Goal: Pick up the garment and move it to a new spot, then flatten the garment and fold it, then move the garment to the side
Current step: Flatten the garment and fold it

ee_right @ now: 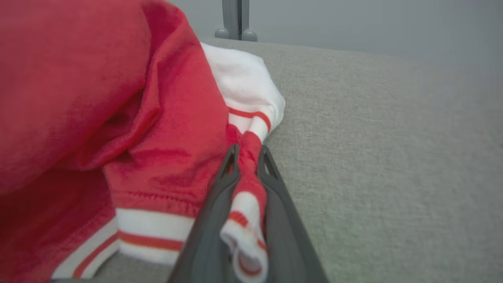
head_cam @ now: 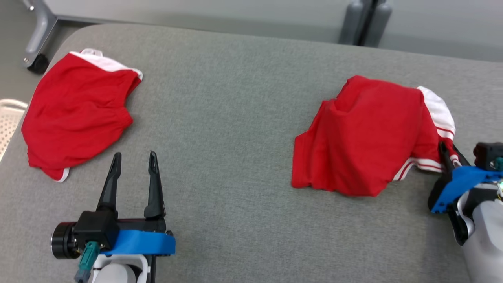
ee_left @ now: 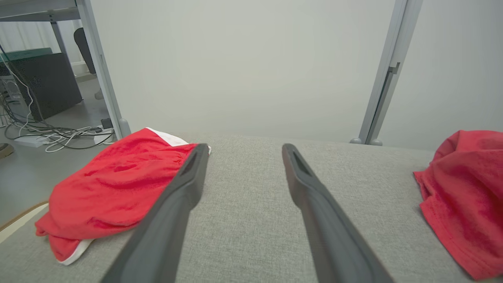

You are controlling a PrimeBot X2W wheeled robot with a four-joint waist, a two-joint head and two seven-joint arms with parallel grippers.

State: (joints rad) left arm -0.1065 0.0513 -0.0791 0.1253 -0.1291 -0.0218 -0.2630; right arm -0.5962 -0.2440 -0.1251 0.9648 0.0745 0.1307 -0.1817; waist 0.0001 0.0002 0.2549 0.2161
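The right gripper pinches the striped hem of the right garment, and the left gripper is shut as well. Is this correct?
No: the left gripper is open, as the left wrist view shows. The right gripper does pinch the striped hem.

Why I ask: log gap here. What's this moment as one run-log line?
phase: grasp | right pincer: shut on striped hem of right garment | left pincer: open, over table | left garment: untouched

No writing, brand, number or sign can be read. The red cloth garment with white striped trim, the second red garment with a white band and the grey woven fabric surface carry none. The dark cabinet in the left wrist view is too small to judge.
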